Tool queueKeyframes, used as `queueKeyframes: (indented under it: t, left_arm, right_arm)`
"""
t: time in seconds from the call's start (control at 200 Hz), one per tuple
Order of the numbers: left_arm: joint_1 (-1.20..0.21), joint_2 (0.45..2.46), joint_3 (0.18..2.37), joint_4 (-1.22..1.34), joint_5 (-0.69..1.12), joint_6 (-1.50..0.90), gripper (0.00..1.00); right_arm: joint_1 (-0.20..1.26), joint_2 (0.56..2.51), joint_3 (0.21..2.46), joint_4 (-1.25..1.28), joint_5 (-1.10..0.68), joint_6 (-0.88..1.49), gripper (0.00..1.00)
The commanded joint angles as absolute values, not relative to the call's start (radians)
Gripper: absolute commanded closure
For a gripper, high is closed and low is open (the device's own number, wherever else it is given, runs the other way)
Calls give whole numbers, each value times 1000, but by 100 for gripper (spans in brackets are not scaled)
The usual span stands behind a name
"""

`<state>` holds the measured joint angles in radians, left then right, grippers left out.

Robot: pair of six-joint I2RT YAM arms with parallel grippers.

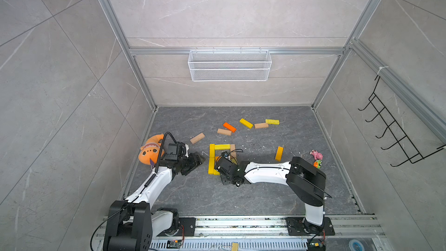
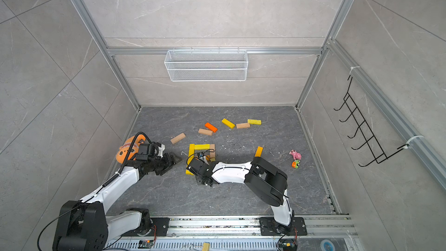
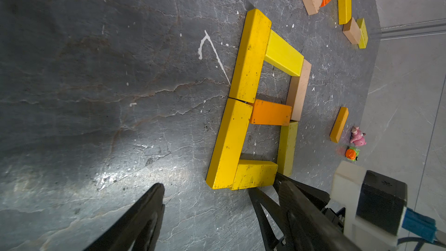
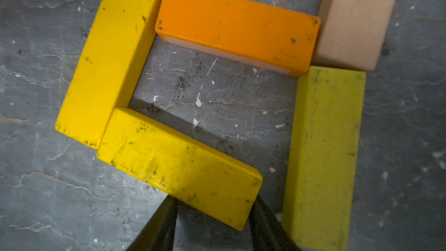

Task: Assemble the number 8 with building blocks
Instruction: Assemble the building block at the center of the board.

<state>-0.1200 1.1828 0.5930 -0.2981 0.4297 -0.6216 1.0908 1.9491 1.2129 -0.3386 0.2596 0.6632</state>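
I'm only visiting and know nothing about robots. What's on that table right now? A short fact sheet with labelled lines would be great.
Figure: seven building blocks laid flat as an 8 on the table
Flaw: bottom yellow block sits askew, leaving a gap at the lime block
Right gripper: straddles that block's end; grip unclear
Left gripper: open, empty, beside the figure
Spares: seven loose blocks
Bystanders: orange plush toy, two small toys

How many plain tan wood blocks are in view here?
4. One tan block on the right side of the figure; one alone left of it; one beside the orange block; one between two yellow blocks at the back. None appears hidden.
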Motion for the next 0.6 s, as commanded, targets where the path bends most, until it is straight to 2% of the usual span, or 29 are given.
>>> queueKeyframes:
  t: [0.0,0.399,0.514,0.599]
  left_arm:
    - [-124,1189,592,-279,454,-626,22]
    - [-132,1204,585,-262,455,-633,22]
    - [-136,1208,587,-261,454,-633,22]
    - [-138,1212,588,-259,451,-635,22]
  right_arm:
    - [1083,1965,1232,-342,276,682,49]
    - [1074,1968,1237,-337,268,679,53]
    - [1075,1973,1241,-335,251,679,46]
    - [1075,1970,1233,-328,254,685,46]
